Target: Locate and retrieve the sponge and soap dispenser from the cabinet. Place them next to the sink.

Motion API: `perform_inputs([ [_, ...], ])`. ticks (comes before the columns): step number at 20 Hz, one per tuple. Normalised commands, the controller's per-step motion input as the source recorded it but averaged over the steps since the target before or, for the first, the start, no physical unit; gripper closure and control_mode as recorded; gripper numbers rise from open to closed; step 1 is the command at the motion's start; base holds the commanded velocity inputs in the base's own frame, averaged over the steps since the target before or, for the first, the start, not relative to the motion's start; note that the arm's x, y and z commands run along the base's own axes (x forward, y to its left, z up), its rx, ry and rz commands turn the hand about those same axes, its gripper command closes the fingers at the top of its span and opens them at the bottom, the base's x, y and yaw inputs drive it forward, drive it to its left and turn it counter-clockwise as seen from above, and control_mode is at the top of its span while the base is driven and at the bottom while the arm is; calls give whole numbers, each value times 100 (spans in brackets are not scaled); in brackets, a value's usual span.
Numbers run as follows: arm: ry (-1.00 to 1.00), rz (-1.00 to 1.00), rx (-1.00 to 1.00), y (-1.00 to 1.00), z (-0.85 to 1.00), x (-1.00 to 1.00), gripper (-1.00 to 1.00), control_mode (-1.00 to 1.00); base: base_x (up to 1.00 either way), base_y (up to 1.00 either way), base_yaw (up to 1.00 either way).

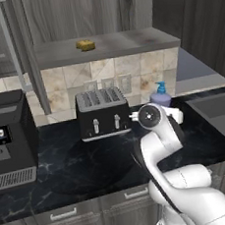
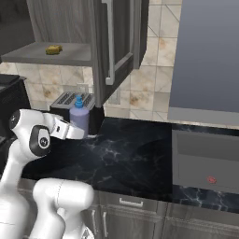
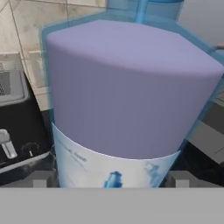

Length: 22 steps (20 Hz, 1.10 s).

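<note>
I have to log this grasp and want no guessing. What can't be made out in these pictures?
- Gripper: the hand view shows the fingertips near its bottom, but a grip on the soap dispenser is unclear.
- Dispenser's base: the arm hides it in both base views.
- Sink: the left base view's right edge cuts it.
- Sponge: too small for detail.
</note>
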Motion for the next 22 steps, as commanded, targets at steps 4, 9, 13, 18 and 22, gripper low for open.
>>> perform_inputs([
  [4,-11,-3,-6,-35,-73,8,100,-100,0,0,0],
  [9,6,-5,-3,-35,-19,14,100,-100,0,0,0],
  [13,9,-5,0,-40,-20,16,100,-100,0,0,0],
  [18,1,-4,0,-42,-39,17,100,-100,0,0,0],
  [22,-8,-3,0,-41,-53,4,100,-100,0,0,0],
])
